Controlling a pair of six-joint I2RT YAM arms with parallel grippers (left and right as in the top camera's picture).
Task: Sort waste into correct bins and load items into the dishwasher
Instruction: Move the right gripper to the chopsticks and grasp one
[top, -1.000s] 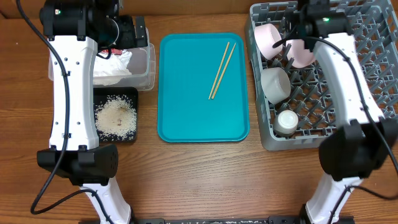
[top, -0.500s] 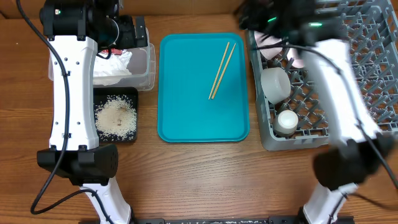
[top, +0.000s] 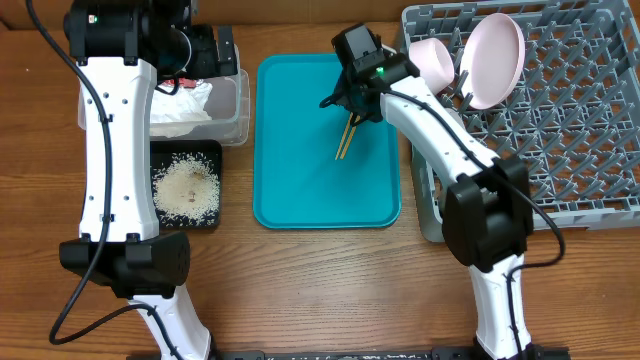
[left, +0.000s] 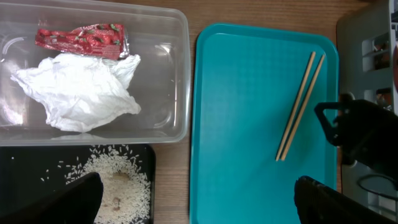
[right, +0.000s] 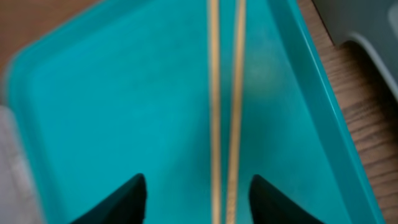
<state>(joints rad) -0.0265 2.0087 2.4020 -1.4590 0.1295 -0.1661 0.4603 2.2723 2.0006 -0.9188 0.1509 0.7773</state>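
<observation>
**Chopsticks (left: 300, 106) on the teal tray, right gripper straddling them**

Chopsticks lie side by side on the right, far part of the teal tray (top: 300, 150), slanting and nearly meeting at their near ends. The right gripper (right: 198, 180) hangs just over them with its fingers apart, both sticks in the gap and neither finger touching wood.

The left gripper (left: 198, 182) hovers at the far left with its fingers spread wide, holding nothing. Under it the clear tub (left: 177, 68) holds the crumpled white napkin (left: 81, 93) and the red wrapper (left: 81, 38). Just nearer, the black tray (top: 215, 150) carries a heap of rice (top: 185, 190).

On the right, the grey dish rack (top: 580, 130) holds a pink-white plate (top: 495, 45) on edge and a pink bowl (top: 432, 58) at its far left corner.
</observation>
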